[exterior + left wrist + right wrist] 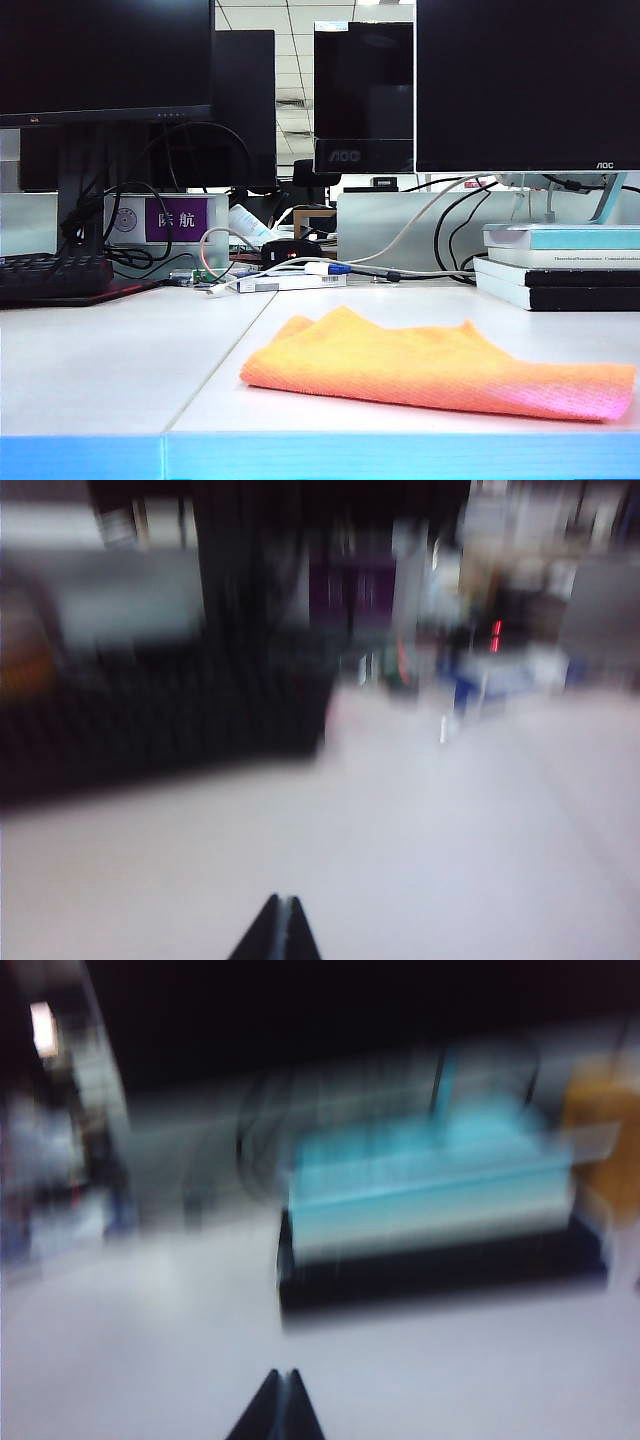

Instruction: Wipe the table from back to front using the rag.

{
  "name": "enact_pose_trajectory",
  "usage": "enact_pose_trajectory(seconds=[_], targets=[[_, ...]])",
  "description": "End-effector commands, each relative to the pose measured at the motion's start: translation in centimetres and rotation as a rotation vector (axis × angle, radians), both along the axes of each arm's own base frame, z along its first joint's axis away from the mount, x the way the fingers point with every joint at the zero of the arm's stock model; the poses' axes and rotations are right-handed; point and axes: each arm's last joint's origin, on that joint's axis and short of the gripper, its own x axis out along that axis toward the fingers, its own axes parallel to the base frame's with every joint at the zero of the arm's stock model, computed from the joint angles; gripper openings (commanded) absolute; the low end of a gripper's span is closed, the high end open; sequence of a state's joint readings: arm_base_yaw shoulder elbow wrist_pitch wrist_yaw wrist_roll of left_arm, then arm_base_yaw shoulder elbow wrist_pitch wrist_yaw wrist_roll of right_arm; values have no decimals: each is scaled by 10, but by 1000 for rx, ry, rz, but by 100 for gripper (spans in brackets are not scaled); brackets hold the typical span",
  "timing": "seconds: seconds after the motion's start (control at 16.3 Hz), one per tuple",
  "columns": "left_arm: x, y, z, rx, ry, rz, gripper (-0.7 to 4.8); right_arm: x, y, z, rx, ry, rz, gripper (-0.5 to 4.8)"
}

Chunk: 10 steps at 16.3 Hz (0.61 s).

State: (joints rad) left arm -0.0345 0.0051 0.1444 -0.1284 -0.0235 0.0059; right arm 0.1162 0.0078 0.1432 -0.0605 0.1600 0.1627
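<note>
The orange rag (430,368), pinkish at its right end, lies folded and flat on the white table (110,360) near the light blue front edge, right of centre in the exterior view. Neither arm shows in that view. In the blurred left wrist view my left gripper (281,900) hangs over bare table with its black fingertips pressed together and nothing between them. My right gripper (282,1374) is likewise shut and empty over bare table in the blurred right wrist view. The rag shows in neither wrist view.
A black keyboard (55,275) sits at the back left, also a dark block (160,730) ahead of the left gripper. Stacked books (560,265) stand back right, facing the right gripper (430,1230). Cables, a small box (290,280) and monitors (520,85) line the back.
</note>
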Motion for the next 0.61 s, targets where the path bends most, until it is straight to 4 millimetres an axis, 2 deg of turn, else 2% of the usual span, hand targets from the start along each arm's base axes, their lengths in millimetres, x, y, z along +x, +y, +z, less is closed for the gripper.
enact_pose_trajectory(seconds=[0.06, 0.31, 0.37, 0.61], targets=[[-4, 0, 33, -57, -53, 11, -5, -4, -2, 29, 106, -40, -37, -2], [9, 0, 90, -70, -5, 22, -5, 5, -1, 74, 142, -31, -31, -2], [13, -1, 102, -69, 18, -9, -6, 8, 0, 82, 152, -24, -31, -2], [34, -7, 177, -77, 248, -182, -6, 31, 5, 137, 145, 8, 62, -2]])
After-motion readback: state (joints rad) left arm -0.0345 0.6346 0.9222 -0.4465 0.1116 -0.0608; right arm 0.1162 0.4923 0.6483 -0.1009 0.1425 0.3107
